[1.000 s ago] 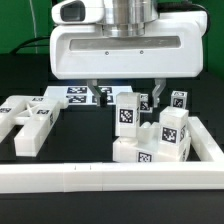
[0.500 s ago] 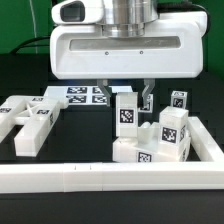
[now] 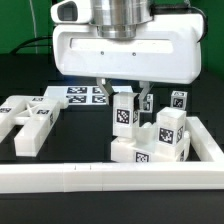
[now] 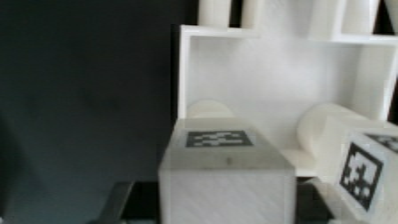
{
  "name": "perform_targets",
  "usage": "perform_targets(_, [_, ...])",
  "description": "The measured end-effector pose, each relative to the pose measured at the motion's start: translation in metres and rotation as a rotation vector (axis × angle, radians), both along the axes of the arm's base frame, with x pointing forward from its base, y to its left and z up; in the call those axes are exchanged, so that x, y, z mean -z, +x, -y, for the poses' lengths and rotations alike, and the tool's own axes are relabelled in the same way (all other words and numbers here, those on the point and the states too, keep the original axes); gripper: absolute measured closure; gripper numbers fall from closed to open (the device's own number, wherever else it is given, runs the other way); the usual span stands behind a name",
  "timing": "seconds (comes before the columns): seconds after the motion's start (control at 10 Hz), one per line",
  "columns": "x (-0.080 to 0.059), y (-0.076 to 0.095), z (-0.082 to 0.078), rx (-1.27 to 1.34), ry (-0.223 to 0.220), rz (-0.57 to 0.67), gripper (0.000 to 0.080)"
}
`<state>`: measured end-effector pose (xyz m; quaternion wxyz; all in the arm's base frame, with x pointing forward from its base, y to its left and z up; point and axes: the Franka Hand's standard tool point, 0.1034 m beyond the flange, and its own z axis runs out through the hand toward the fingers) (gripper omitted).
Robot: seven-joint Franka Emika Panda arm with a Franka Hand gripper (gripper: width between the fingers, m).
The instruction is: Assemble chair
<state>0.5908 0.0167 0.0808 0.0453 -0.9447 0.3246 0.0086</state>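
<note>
The step in hand looks like taking hold of the upright bar (image 3: pixel 123 115), which stands on the seat (image 3: pixel 133 151) at the near right of the exterior view, inside the corner of the rail (image 3: pixel 100 178). The fingers (image 3: pixel 104 91) are part open, one on each side of the bar's top, closed against it, so they appear to hold it now. To do this well, grip evenly so both fingers press the bar's flat sides together. If one presses harder, the bar could tip or twist in its seating. The grip should sit just below the plain top, square to the faces, since glossy plastic will likely slip under a skewed pinch. The wrist view shows the bar's plain top between the fingers, which suggests the alignment is good. Room is tight to the exterior view's right, where a second tagged post (image 3: pixel 170 131) stands just beside the bar, and one finger has to fit between them without nudging it. The rail walls off the near and right edges, so straight up is the clear way out. To the exterior view's left the black surface (image 3: pixel 80 130) is open as far as the loose parts (image 3: pixel 28 122), and the marker board (image 3: pixel 78 95) lies farther back.
</note>
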Motion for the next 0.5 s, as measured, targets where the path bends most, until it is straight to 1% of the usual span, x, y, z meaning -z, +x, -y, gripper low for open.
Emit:
perform_targets(0.4, [0.0004, 0.0011, -0.0002, 0.358, 0.026, -0.029, 0.0509])
perform_targets(0.5, [0.0004, 0.0011, -0.0007, 0.409, 0.027, -0.034, 0.0509])
